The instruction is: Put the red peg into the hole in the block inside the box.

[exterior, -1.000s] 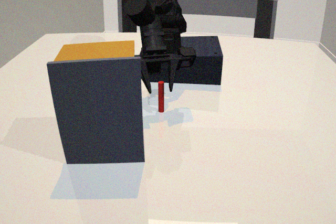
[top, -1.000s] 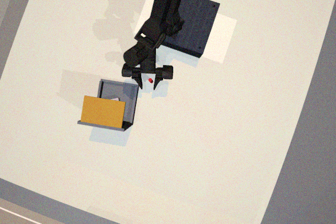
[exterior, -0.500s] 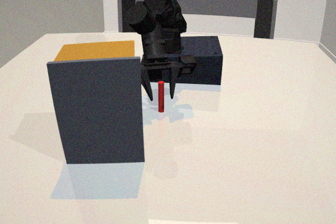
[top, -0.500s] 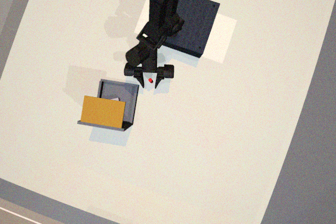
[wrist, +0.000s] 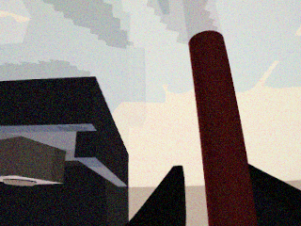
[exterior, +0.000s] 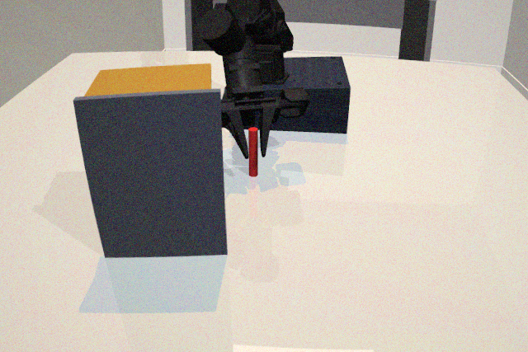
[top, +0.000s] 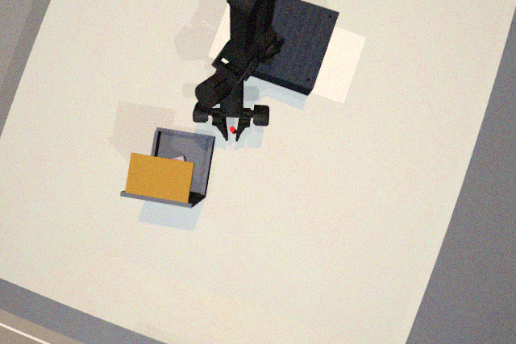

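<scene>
The red peg stands upright on the table. My gripper is partly open, its fingers on either side of the peg. A gap shows between the left finger and the peg in the wrist view. The box is left of the gripper in the top and exterior views, its back wall towards the exterior camera. Its orange roof covers most of the block in the top view. The block's hole shows in the wrist view.
The dark base block is behind the gripper, seen from the exterior view. The box's near side wall stands between the peg and the block. A desk with monitors is far in the background.
</scene>
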Tool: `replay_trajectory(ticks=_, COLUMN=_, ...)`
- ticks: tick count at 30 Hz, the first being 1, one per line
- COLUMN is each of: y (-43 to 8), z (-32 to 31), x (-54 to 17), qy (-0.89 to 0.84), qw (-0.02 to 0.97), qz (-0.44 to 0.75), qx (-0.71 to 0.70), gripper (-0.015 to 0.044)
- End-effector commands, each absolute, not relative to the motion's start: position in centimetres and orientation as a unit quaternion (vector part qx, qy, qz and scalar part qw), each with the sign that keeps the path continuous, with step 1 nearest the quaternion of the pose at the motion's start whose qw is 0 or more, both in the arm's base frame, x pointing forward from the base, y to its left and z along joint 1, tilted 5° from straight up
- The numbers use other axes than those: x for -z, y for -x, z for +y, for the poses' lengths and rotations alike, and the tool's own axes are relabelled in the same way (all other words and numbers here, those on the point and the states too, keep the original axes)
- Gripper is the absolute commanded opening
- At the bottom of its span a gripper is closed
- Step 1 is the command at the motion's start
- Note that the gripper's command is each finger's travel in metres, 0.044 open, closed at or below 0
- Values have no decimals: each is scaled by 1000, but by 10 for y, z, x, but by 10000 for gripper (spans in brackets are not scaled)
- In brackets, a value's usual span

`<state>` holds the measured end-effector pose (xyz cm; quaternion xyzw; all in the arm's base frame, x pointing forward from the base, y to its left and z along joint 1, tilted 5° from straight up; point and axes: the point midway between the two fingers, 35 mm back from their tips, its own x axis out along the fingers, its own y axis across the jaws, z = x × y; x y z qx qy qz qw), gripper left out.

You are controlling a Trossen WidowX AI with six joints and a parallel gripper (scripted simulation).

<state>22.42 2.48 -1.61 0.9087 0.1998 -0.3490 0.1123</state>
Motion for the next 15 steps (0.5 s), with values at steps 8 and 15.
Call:
replay_trajectory(ticks=8, y=-224, z=25, x=16, qy=-909, qw=112, qz=200, qx=349, gripper=3)
replay_trajectory(ticks=15, y=-225, z=25, x=13, qy=-909, qw=113, qz=200, qx=348, gripper=0)
